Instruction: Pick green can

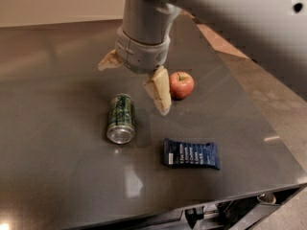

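On the dark grey counter (53, 99), left of centre, the green can (121, 119) lies on its side. Long axis runs roughly away from the camera, and the silver end at the near side faces the viewer. Green patterned label with white and dark marks.

Gripper (133, 89) hangs above the counter, just behind and slightly right of the can, no contact with it. Fingers (159, 92) are cream coloured and spread wide. One sticks out to the left near the wrist housing, the other points down and forward, with its tip near the can's upper right side. Nothing held between them. The grey cylindrical wrist comes down from the top of the frame, and a large blurred arm section fills the upper right corner.

Red apple (181, 85) sits upright, stem up, just right of the lower finger, apart from the can. It appears close to the finger, cannot tell if they touch.

Dark blue snack packet (191, 153) lies flat nearer the camera, right of the can and in front of the apple, clear of both.

Counter's front edge runs along the bottom, with dark hardware below it. Tan floor shows at far right.
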Available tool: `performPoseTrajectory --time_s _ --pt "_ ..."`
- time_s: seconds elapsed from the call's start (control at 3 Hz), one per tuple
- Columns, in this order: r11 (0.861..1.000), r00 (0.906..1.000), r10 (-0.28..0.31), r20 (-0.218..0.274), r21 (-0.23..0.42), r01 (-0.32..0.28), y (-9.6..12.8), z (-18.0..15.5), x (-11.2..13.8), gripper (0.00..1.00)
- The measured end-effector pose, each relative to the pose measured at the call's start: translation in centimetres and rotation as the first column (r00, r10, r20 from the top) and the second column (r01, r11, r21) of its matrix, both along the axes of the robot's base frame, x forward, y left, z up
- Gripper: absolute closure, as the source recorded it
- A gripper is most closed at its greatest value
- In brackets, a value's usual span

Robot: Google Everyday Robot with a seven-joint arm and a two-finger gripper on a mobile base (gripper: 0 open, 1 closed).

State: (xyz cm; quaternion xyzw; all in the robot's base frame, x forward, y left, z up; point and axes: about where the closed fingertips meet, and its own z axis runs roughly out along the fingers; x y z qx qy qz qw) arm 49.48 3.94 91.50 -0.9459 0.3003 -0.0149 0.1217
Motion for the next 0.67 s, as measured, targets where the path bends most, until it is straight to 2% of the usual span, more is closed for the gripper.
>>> performPoseTrajectory --time_s 0.33,0.67 --pt "0.987 0.9891 0.147 -0.001 -0.070 -0.147 1.1 -2.2 -0.3 0.00" --pt "0.955 0.9641 0.265 -0.010 -0.134 -0.264 1.8 -4.0 -0.5 0.00"
